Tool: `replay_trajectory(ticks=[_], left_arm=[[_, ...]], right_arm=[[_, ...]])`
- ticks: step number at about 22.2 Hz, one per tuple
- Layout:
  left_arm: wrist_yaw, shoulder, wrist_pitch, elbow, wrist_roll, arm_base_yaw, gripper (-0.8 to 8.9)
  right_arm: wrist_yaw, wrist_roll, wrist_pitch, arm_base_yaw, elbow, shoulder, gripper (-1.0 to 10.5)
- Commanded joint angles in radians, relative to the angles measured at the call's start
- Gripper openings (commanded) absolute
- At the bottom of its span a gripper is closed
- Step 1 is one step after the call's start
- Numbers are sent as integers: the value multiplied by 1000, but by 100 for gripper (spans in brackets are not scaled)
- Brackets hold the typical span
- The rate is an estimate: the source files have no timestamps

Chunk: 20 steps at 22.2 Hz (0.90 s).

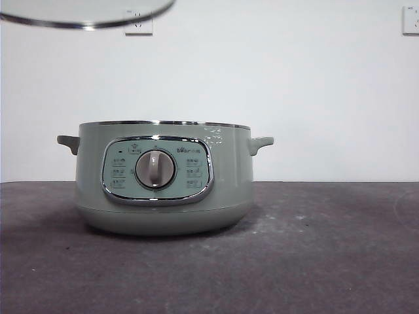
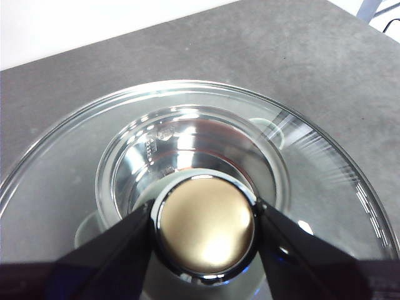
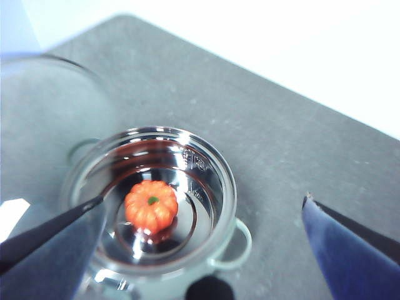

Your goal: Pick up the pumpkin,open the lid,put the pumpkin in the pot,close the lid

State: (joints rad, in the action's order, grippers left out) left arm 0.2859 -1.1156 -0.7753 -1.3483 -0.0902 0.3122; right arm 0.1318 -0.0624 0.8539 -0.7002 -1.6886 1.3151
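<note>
The sage-green pot [image 1: 163, 190] stands uncovered on the table. The pumpkin [image 3: 150, 205] sits upright on the shiny floor of the pot [image 3: 228, 187]. My left gripper [image 2: 205, 219] is shut on the knob [image 2: 205, 234] of the glass lid [image 2: 312, 156] and holds it high above and left of the pot. The lid's steel rim shows at the top left of the front view [image 1: 85, 19]. The pot shows through the glass in the left wrist view [image 2: 187, 144]. My right gripper [image 3: 203, 200] is open and empty above the pot. The lid's edge [image 3: 44, 106] shows beside it.
The dark grey table [image 1: 327, 248] stretches around the pot, with a white wall behind. Two wall sockets [image 1: 139, 25] [image 1: 411, 19] sit high on the wall. The pot's side handles [image 1: 262, 144] stick out left and right.
</note>
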Motion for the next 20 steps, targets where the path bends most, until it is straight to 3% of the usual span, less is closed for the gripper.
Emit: replay_trajectory(ticks=[1,20], left_arm=[[8,-54,95,-16,-17,24,-9],[-3,-396,382,-16,-24,108,-9]], right_arm=[[-2,24,45,-1,-1,-63,658],[-2,47,211,-1,-1,-197,658]])
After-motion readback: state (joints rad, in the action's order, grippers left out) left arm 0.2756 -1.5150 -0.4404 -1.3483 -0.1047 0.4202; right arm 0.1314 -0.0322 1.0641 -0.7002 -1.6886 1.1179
